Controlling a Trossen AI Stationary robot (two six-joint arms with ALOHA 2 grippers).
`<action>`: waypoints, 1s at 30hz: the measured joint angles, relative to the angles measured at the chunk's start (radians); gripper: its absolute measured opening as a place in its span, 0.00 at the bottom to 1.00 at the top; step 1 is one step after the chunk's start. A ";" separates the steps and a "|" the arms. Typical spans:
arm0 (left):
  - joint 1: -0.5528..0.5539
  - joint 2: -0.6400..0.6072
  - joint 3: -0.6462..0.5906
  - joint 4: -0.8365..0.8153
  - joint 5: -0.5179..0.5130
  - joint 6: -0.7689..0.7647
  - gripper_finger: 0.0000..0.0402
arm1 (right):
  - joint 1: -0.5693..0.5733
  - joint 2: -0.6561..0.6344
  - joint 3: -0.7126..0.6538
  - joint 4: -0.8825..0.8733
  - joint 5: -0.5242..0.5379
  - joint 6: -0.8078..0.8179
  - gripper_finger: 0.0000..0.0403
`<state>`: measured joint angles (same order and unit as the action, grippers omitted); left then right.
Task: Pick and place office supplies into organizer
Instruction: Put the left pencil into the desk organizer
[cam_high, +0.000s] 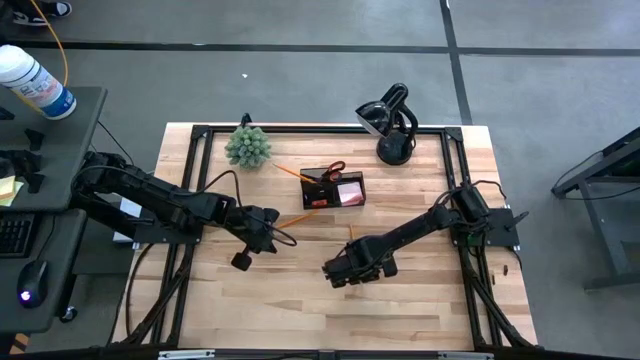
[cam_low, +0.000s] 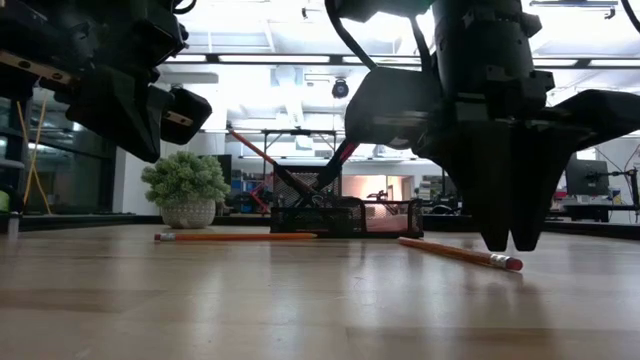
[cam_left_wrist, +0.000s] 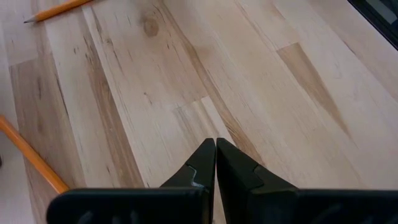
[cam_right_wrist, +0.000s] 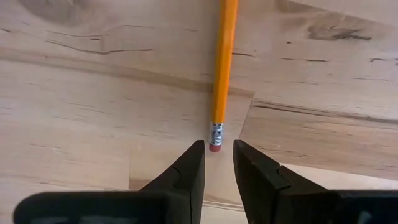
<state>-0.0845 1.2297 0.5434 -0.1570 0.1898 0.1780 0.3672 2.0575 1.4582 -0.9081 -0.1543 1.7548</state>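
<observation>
My right gripper (cam_right_wrist: 217, 148) points down just above the table, open by a narrow gap, its tips on either side of the eraser end (cam_right_wrist: 216, 145) of a yellow-orange pencil (cam_low: 455, 252) that lies flat on the wood. The arm hides most of this pencil (cam_high: 350, 231) in the high view. My left gripper (cam_left_wrist: 215, 147) is shut and empty, raised above the table's left middle (cam_high: 243, 257). A second pencil (cam_high: 296, 218) lies in front of the black organizer (cam_high: 333, 190). The organizer holds red-handled scissors (cam_high: 335, 168), a pink sticky-note pad (cam_high: 350, 193) and a leaning pencil (cam_high: 290, 172).
A small green plant (cam_high: 247, 146) stands at the far left of the table and a black desk lamp (cam_high: 392, 125) at the far right. A black frame (cam_high: 300, 129) runs along the table's edges. Bare wood lies toward the near edge.
</observation>
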 joint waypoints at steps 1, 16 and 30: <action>0.000 0.000 0.000 0.000 0.000 0.000 0.01 | 0.000 0.000 0.000 0.000 0.000 0.000 0.19; 0.000 0.000 0.000 0.011 -0.001 -0.001 0.01 | 0.000 0.028 -0.001 0.018 -0.002 -0.014 0.19; 0.000 0.000 0.000 0.011 -0.006 -0.002 0.01 | 0.011 0.031 0.000 0.026 -0.017 -0.012 0.03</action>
<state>-0.0845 1.2301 0.5434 -0.1463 0.1838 0.1761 0.3779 2.0880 1.4578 -0.8817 -0.1715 1.7426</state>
